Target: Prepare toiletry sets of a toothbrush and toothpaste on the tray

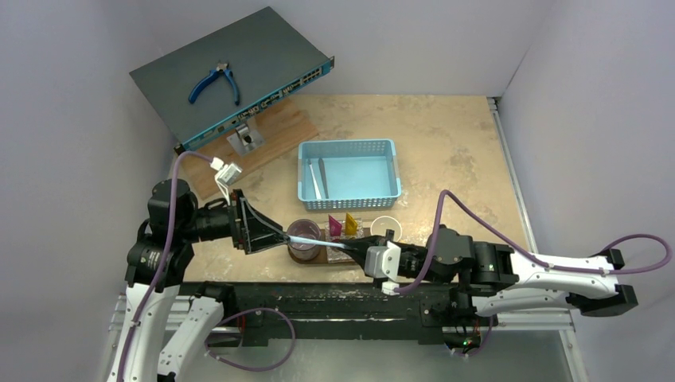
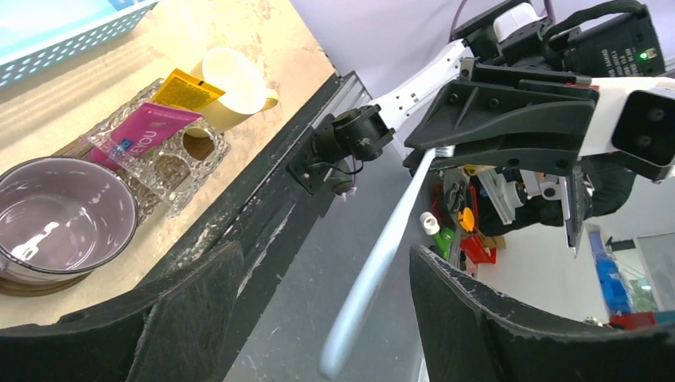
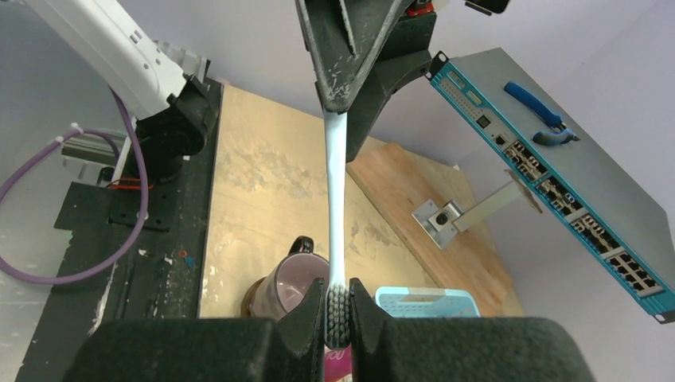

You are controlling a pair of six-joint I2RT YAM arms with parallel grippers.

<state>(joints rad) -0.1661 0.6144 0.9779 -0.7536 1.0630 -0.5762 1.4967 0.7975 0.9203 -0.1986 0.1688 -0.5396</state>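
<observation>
Right wrist: right hand (image 3: 337,306) pinches toothbrush (image 3: 337,199); left hand (image 2: 325,255) seemingly open.

The pink toothpaste tube (image 2: 147,131) is carrying white lettering, of which only the letters "nou" are reading clearly. The port markings on the grey network switch (image 3: 557,175) are showing too small to read.

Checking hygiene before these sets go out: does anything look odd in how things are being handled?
Yes: the right gripper is shut on the toothbrush by its bristle head, not its handle, holding it in mid-air. The left gripper stands open around the handle end.
</observation>
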